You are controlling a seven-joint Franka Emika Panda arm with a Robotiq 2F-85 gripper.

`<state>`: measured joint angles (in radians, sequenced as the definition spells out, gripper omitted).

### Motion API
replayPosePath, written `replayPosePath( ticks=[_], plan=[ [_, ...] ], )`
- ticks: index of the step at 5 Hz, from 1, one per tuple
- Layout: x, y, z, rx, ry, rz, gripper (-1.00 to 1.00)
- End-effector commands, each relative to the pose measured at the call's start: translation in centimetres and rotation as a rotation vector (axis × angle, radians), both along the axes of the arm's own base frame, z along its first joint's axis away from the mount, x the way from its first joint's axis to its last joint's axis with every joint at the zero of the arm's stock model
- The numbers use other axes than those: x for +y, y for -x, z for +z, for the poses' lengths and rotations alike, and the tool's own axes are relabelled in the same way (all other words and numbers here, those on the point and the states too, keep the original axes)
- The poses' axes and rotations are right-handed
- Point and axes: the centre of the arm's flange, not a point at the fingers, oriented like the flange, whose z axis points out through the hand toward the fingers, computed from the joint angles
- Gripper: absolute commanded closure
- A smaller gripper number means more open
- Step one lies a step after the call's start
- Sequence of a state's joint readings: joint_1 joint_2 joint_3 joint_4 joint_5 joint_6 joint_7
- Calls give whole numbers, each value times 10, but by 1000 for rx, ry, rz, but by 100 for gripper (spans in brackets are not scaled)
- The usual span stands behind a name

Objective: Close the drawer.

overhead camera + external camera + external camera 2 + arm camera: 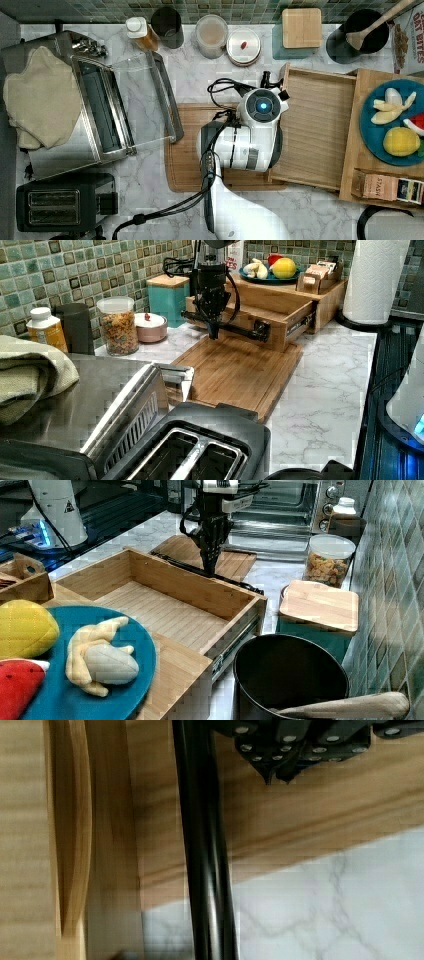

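Observation:
The drawer [317, 130] [165, 610] is a wide, light bamboo tray pulled well out of its wooden box unit [357, 150], with nothing inside. A black bar handle [205, 845] [240, 330] runs along its front wall. My gripper [277, 776] [214, 334] [210, 569] points down, shut on nothing. Its tips hang just outside the handle, on the side away from the drawer, above the darker cutting board [192, 150]. In the top view the arm's wrist covers the fingers.
A toaster oven [100, 115] with its glass door open stands at the top view's left, with a black toaster [65, 202] nearby. Jars, a teal canister with a bamboo lid [301, 27] and a black pot [287, 675] line the tiled wall. A blue plate [372, 135] of fruit sits on the box.

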<state>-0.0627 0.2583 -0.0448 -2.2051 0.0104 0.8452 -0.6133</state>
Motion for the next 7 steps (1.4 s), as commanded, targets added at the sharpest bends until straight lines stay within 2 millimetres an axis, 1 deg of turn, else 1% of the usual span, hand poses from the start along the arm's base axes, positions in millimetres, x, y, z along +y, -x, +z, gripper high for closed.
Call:
replayPosePath(
  ticks=[1,2,3,4,5,7],
  plan=[
    [-75,-9,44,-183,120,95,100],
    [-109,-11,43,-155,97,125,100],
    [-144,-5,47,-141,97,116,100],
    [-189,9,50,-180,104,97,100],
    [-232,17,52,-152,85,61,100],
    [-303,49,38,-172,119,25,100]
  ],
)
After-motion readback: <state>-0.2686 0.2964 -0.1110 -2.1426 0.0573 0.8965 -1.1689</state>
